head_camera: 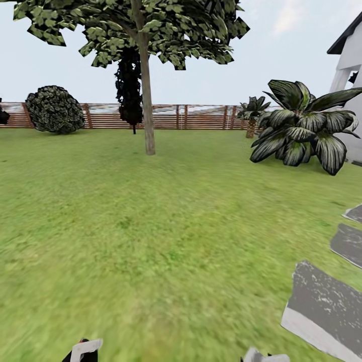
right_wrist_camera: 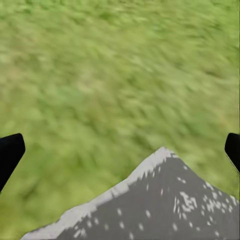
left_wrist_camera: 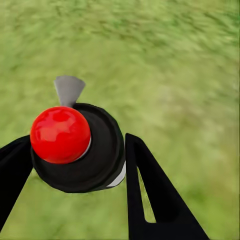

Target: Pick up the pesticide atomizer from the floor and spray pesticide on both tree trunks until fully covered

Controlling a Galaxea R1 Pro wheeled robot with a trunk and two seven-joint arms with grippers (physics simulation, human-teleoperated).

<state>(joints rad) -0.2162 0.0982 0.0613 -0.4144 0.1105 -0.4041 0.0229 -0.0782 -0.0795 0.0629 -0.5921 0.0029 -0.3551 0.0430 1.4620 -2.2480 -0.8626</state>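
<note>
The pesticide atomizer (left_wrist_camera: 75, 150), a black round cap with a glossy red knob and a grey nozzle, sits between the two black fingers (left_wrist_camera: 150, 190) of my left gripper (left_wrist_camera: 75, 160), which is shut on it above the blurry grass. My right gripper (right_wrist_camera: 122, 145) is open, its fingertips far apart over grass and the corner of a grey slab (right_wrist_camera: 165, 205). In the head view one tree (head_camera: 136, 25) stands ahead on the lawn, its bare grey-brown trunk (head_camera: 147, 100) left of centre and far off. Bits of both wrists show at the lower edge.
A brown slat fence (head_camera: 201, 116) closes the lawn at the back, with a round shrub (head_camera: 54, 109) and a dark conifer (head_camera: 129, 85). A big broad-leaved plant (head_camera: 304, 128) and a small palm (head_camera: 252, 113) stand right, by a white house (head_camera: 349, 55). Grey stepping slabs (head_camera: 322, 306) lie lower right.
</note>
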